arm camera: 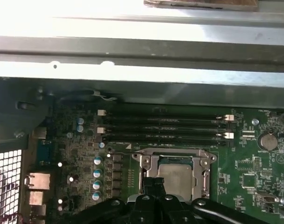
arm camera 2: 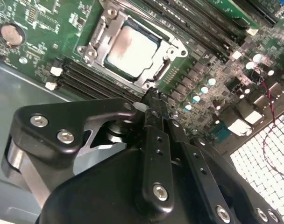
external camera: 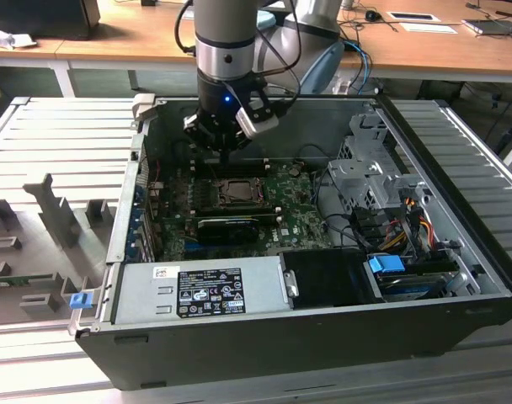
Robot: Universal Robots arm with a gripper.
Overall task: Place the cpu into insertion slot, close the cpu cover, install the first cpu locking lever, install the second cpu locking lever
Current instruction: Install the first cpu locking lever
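Observation:
The cpu (arm camera 2: 132, 49) lies flat in the insertion slot (external camera: 237, 192) on the green board, its grey top showing. The cpu cover (arm camera 2: 96, 37) lies down over it as a metal frame, the chip seen through its window. In the first wrist view the cpu (arm camera: 177, 177) and cpu cover (arm camera: 177, 155) sit just beyond my fingers. My gripper (arm camera 2: 150, 93) is shut with nothing between its fingers, its tips at the socket's edge near one corner of the frame. In the exterior view the gripper (external camera: 226, 156) hangs just above the back edge of the socket.
Black memory slots (arm camera: 163, 128) run beside the socket. A long black card (external camera: 226, 225) lies in front of it. The power supply (external camera: 201, 290), a drive cage (external camera: 365, 172) and loose cables (external camera: 408, 223) crowd the case. The case wall (arm camera: 142, 88) rises close behind.

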